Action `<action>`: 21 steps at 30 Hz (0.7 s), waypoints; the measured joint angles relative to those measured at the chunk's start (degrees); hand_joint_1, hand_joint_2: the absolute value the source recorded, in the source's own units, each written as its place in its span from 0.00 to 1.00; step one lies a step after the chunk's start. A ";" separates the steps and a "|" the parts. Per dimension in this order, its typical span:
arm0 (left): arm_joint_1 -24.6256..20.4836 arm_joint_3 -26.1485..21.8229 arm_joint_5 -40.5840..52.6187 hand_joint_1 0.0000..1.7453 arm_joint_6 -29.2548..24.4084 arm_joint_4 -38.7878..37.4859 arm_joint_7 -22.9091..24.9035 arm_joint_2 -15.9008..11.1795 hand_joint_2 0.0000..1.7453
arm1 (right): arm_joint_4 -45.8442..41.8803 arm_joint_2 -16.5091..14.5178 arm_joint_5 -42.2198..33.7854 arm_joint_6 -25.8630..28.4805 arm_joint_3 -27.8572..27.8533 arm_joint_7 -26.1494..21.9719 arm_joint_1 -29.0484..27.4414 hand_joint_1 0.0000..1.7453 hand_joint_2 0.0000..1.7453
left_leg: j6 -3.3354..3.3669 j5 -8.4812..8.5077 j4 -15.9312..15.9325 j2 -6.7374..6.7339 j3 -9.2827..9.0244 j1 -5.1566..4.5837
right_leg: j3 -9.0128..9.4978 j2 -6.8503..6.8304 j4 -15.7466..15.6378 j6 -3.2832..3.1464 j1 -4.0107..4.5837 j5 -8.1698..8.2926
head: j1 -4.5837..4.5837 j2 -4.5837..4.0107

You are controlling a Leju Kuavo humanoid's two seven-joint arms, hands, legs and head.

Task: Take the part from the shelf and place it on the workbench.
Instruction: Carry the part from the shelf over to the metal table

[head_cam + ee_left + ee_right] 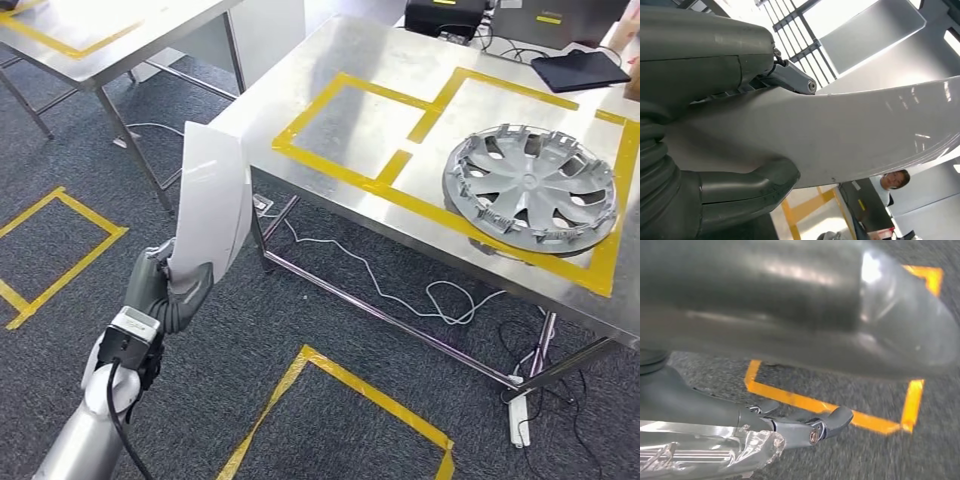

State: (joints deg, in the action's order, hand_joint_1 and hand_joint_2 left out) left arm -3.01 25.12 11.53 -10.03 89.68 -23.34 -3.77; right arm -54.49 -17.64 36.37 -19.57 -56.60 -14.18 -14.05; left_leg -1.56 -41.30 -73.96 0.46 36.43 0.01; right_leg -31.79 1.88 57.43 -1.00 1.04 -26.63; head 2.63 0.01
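Observation:
My left hand (155, 290) grips the lower end of a white curved panel part (211, 195), which stands nearly upright just off the left corner of the steel workbench (362, 120). In the left wrist view the thumb (749, 187) and fingers (791, 77) clamp the part (851, 135) from both sides. The right hand (791, 305) hangs over the carpet with its fingers (828, 420) stretched out. Floor shows between thumb and fingers, and nothing lies in them.
A silver hubcap (528, 185) lies in the yellow-taped area on the bench's right. A black flat device (577, 68) sits at the back. Cables and a power strip (519, 420) lie under the bench. A second table (113, 40) stands back left. A person (894, 180) is nearby.

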 joint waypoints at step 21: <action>-2.02 -0.19 0.49 1.00 0.23 -4.18 -0.28 1.61 1.00 | -6.45 -0.58 -13.72 4.93 13.11 6.30 -7.91 0.00 0.00 | 0.94 6.16 18.72 -4.04 -15.91 0.10 | -9.27 -5.35 4.27 1.03 0.68 3.28 | -0.45 -0.01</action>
State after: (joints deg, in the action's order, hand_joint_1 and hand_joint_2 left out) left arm -5.03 24.93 12.02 -9.80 85.50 -23.63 -2.16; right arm -60.94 -18.23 22.65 -14.64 -43.48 -7.87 -21.96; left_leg -0.62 -35.13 -55.24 -3.58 20.52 0.11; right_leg -41.07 -3.47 61.70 0.03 1.72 -23.34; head 2.18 0.00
